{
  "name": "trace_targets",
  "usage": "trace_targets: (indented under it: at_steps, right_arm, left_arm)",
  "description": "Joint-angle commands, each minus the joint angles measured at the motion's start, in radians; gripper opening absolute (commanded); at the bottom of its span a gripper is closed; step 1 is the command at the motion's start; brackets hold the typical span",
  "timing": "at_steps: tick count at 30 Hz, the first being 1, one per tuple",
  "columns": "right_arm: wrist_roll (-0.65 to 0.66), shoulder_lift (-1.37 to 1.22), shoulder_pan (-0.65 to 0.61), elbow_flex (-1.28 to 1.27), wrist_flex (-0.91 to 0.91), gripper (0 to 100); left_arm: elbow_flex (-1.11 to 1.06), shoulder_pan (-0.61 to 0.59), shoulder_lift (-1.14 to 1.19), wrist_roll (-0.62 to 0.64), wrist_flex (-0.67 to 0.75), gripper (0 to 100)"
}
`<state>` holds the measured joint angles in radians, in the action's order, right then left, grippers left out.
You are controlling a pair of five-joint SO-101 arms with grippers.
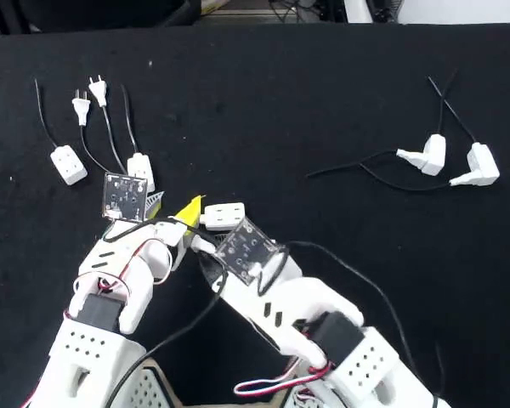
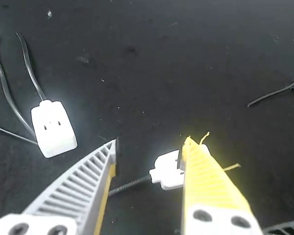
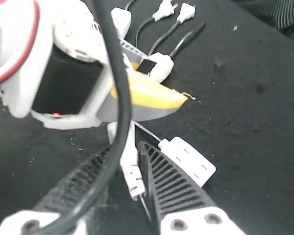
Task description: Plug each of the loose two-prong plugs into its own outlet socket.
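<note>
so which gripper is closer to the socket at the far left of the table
Left. The left gripper is to the right of the far-left socket; the right gripper, closed on a plug, sits farther right, past the left one.

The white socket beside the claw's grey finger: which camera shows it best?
The left wrist view: the socket lies whole there, both slots facing the camera. The high view shows the socket small, its slots hard to make out. In the right wrist view it is partly hidden behind the left gripper.
</note>
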<state>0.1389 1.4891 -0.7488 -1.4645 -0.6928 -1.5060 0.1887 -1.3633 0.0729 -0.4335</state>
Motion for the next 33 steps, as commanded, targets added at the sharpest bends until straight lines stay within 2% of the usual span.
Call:
trace_targets:
  at_steps: [1,9,14,33]
  right_arm:
    - [-0.005,0.053,-0.003,0.005,0.011,1.0]
    - [0.025,0.054,-0.002,0.007,0.012,1.0]
    - [-0.123,0.053,-0.002,-0.007,0.072,1.0]
    - [-0.184,0.062,-0.002,-0.048,0.150,1.0]
  left_arm:
    - [0.008,0.016,0.003,-0.009,0.000,22]
    - [0.008,0.016,0.003,-0.009,0.000,22]
    - [0.008,0.018,0.003,-0.009,0.000,22]
    - [0.008,0.016,0.003,-0.009,0.000,22]
